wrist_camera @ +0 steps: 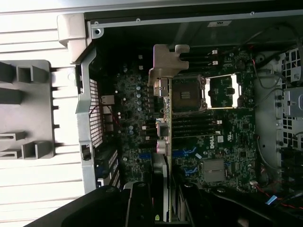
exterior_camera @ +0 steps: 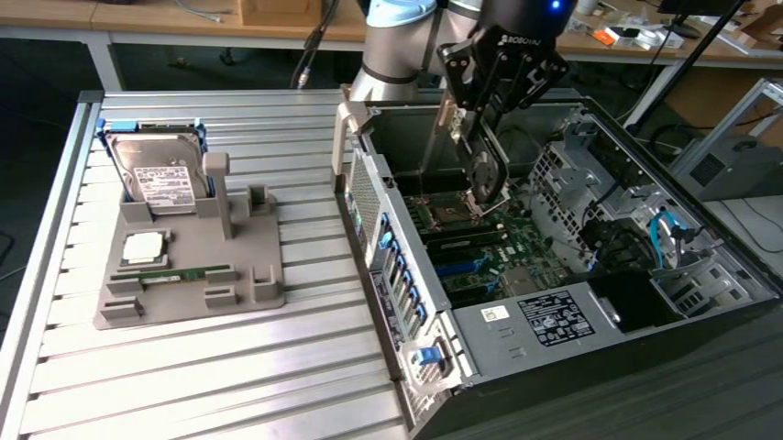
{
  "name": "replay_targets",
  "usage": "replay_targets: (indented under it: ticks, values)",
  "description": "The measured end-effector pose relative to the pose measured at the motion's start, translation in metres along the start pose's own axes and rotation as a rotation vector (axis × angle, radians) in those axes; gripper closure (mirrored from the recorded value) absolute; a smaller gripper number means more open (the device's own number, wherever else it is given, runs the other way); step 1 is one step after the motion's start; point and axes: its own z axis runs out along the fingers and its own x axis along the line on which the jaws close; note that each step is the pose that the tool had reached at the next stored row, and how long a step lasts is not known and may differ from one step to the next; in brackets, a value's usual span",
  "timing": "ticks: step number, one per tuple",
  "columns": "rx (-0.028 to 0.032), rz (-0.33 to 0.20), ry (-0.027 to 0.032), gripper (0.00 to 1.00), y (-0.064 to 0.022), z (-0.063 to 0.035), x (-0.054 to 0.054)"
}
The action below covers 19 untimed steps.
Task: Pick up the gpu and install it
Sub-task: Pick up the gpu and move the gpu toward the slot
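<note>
Dark flat gpu [exterior_camera: 485,172] with silver end bracket | pinched in black end effector [exterior_camera: 487,112], upper centre | picked up, above green motherboard [exterior_camera: 479,249] in open grey case [exterior_camera: 389,240] | not yet seated

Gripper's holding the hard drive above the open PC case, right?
Not quite. The gripper holds the gpu, a dark card with a silver bracket, above the open PC case; the exterior view shows it. The hard drive stands in the grey holder on the table.
</note>
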Motion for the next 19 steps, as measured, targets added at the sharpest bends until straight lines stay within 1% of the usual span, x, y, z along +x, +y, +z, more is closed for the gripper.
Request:
replay_targets:
  ticks: [19]
  values:
    - [0.0033,0.0,-0.0003,0.73,-0.001,0.0045,-0.0058]
